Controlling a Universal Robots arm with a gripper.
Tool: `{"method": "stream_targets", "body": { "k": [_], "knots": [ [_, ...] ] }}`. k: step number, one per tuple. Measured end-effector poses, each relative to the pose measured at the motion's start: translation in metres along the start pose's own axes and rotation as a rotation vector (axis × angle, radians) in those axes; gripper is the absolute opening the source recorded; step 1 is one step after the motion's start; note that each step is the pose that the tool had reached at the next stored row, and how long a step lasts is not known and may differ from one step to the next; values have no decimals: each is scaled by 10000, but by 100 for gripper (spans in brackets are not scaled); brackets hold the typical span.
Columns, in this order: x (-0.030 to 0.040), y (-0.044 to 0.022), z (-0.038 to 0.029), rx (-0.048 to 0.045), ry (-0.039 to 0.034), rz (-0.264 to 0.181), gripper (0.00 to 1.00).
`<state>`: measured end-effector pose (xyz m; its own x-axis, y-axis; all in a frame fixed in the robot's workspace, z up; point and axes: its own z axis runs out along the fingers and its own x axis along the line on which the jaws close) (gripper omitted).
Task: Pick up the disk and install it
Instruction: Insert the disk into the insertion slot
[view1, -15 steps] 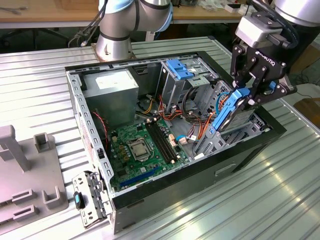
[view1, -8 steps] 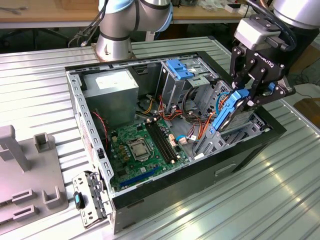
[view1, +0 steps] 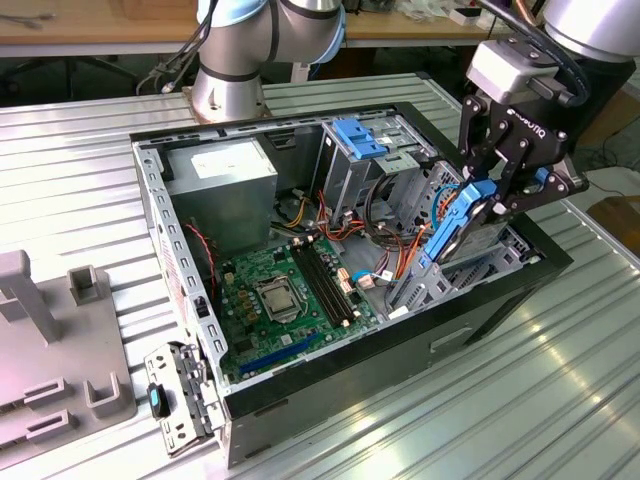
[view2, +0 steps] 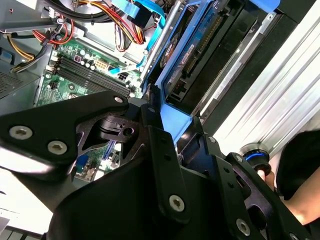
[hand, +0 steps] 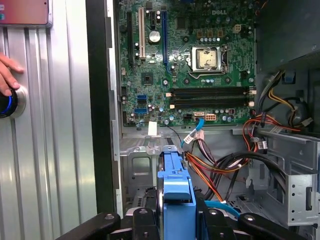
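Metal table (view1: 560, 400), end effector (view1: 508, 190) — gripping disk (view1: 452, 232)

The disk (hand: 175, 181), blue-framed and edge-on, sits clamped in the robot's hand (hand: 175, 222), the open computer's green motherboard (hand: 200, 65) and cables (hand: 202, 165) beyond

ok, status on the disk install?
Hand shut on the disk, over the open case. Disk tilted, lower end at the drive cage, not seated. Loose cables close beside it.
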<state>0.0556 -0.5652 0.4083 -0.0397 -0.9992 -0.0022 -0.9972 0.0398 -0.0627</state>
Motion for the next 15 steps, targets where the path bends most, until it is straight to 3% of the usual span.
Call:
{"method": "stream_targets", "body": {
  "k": [2,5,15],
  "knots": [
    [0,1,16,0,0,0,37],
    [0,10,156,0,1,0,37],
    [0,12,192,0,0,0,37]
  ]
}}
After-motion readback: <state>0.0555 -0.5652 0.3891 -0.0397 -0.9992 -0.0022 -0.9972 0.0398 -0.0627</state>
